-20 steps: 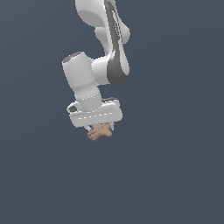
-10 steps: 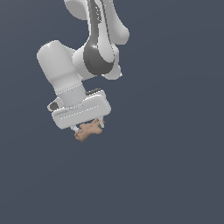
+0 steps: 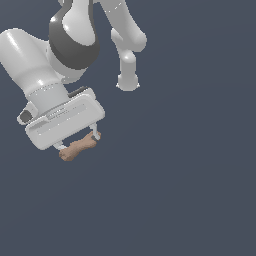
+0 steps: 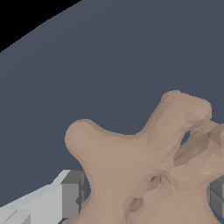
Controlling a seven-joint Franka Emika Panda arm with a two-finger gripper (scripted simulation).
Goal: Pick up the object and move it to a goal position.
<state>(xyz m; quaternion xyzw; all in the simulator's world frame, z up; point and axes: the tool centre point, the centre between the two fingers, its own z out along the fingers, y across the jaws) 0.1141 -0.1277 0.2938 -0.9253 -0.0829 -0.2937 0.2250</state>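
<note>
The object (image 3: 78,148) is a small tan-brown piece that reads as a short rod in the exterior view, hanging under the white hand toward that view's left. My gripper (image 3: 77,144) is shut on it, one thin finger at each end. In the wrist view the object (image 4: 148,166) fills the frame as crossed rounded bars, with grey finger pads (image 4: 72,194) against its sides. The object is off the ground, in mid-air over the dark floor.
The white and grey arm (image 3: 75,35) rises behind the hand, with another white link (image 3: 128,60) further back. A flat dark blue-grey floor (image 3: 190,190) lies all around. In the wrist view a black band (image 4: 22,17) marks the floor's edge.
The arm has swung toward the exterior view's left with the object still held, and the hand now looks larger and closer to the camera.
</note>
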